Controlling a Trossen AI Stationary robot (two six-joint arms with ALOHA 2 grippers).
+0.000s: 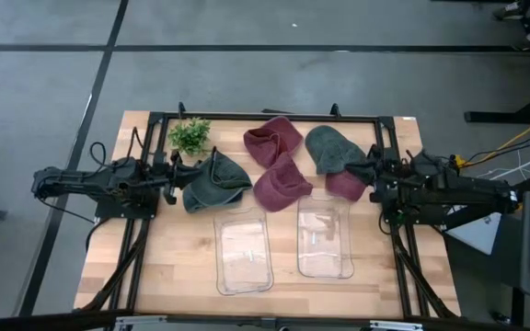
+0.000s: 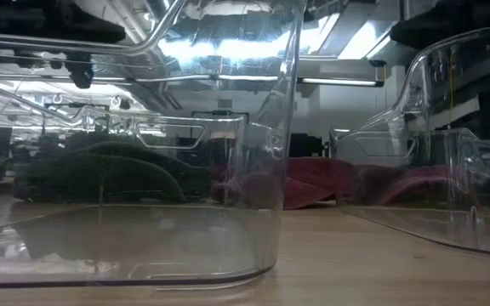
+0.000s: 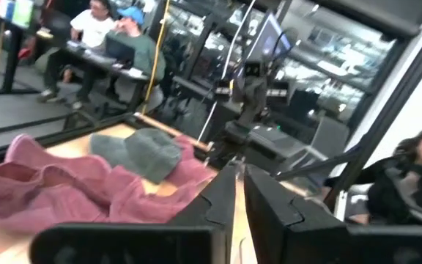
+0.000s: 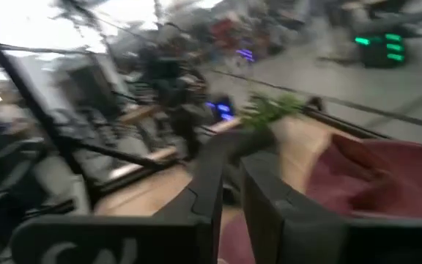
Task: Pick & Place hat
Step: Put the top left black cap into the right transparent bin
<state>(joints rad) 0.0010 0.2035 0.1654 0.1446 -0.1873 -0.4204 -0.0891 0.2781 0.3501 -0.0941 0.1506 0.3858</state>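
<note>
Crumpled green hat point(image 1: 216, 181) (no clear axis)

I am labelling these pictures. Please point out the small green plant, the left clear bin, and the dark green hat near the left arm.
small green plant point(image 1: 190, 136), high view, middle of its leaves
left clear bin point(image 1: 244, 252), high view, its bare floor
dark green hat point(image 1: 215, 181), high view, middle of the cloth

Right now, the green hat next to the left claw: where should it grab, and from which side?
Take the green hat at its bunched edge facing the left claw, coming in from the table's left side, probably low. The fabric is crumpled into a soft mound, so a raised fold there should pinch easily. Its far edge sits against a maroon hat, so a grab there risks catching both.
</note>
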